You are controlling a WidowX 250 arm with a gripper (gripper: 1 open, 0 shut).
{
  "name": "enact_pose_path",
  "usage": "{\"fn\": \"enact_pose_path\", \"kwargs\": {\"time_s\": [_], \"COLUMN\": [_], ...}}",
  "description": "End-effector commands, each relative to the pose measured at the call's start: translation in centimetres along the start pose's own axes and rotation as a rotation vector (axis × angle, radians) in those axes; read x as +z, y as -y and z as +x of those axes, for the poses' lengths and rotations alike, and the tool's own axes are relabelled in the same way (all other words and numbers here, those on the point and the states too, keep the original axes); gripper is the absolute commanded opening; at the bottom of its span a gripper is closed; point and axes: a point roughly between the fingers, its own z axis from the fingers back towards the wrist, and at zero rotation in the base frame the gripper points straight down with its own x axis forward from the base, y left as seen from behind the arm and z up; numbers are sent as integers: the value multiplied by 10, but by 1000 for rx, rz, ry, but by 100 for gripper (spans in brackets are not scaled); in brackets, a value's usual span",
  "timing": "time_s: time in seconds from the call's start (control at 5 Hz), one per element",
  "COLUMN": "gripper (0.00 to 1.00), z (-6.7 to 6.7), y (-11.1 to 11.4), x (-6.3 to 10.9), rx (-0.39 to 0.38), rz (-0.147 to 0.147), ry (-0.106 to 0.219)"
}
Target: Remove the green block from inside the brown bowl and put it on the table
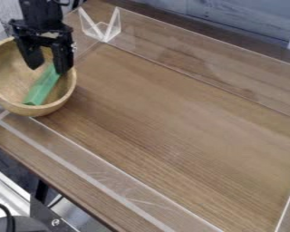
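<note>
The green block (43, 88) lies tilted inside the brown bowl (7, 91), leaning toward its right wall. The bowl sits at the left end of the table (184, 118). My black gripper (47, 59) hangs over the bowl, just above the block's upper end, with its two fingers spread apart and nothing between them. It is open and does not touch the block.
A clear plastic edging strip (75, 168) runs around the tabletop. A clear plastic corner piece (102, 27) stands at the back edge, right of the arm. The wood-grain surface stretches to the right of the bowl.
</note>
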Motion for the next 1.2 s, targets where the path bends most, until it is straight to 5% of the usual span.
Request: {"fn": "enact_pose_path", "kwargs": {"time_s": [0.0,0.2,0.6,0.8,1.0], "gripper": [100,100,100,0,0], "z": [2,2,4,5,4], "y": [-8,-11,-16,-15,-15], "x": [15,7,2,-5,-2], "rx": [-1,-11,29,42,35], "rz": [29,25,-29,-17,-20], "ry": [47,23,34,43,48]}}
